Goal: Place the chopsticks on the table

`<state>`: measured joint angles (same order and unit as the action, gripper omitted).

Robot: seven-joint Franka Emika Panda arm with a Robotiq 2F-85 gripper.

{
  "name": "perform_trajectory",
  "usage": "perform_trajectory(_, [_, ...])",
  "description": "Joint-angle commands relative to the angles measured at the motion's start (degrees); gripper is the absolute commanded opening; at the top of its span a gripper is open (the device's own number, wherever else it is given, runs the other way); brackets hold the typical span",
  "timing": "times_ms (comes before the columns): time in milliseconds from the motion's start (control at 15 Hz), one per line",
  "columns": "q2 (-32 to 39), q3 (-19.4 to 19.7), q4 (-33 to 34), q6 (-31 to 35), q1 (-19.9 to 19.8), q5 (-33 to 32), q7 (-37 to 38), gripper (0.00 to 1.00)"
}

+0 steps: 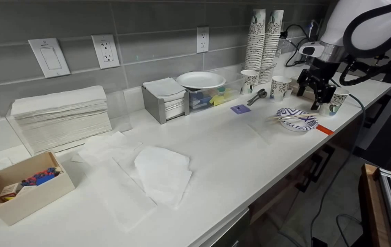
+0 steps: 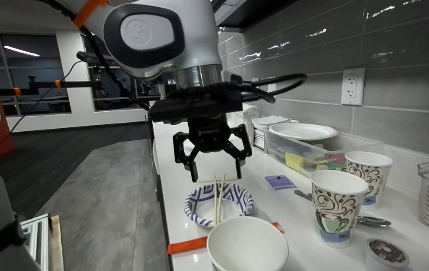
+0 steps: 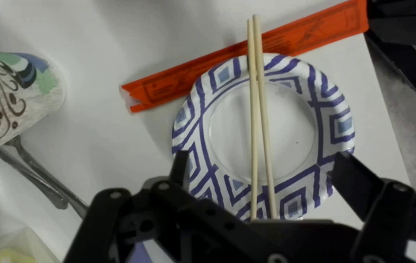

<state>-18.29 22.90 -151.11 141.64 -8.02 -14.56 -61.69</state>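
The chopsticks are a pale pair lying side by side across a bowl with a purple and white patterned rim. They show in both exterior views, resting on the bowl's rim with their ends past it. The bowl stands on the white table near its front edge. My gripper is open and empty above the bowl. In the wrist view its fingers stand wide apart on either side of the chopsticks, not touching them. The near chopstick ends are hidden behind the gripper body there.
An orange-red wrapper lies beside the bowl. A paper cup stands close to the bowl, with more cups nearby. Spoon-like utensils, a purple packet and a clear bin are toward the wall. Napkins lie farther along.
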Motion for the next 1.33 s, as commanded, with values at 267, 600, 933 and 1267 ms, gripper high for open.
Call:
perform_trajectory(267, [0.92,-2.06,-0.05,-0.03,-1.88,0.73,0.17,1.0])
perform_trajectory(600, [1.84,-0.88,-1.14,0.93,-0.32,4.3,-5.28,1.0])
perform_trajectory(933, [3.6,-0.8,-2.44,4.39,-0.06,7.88,-11.96,1.0])
perform_trajectory(1267, [7.31,-1.13,-1.99,7.43,-0.08,10.98,-16.49,0.86])
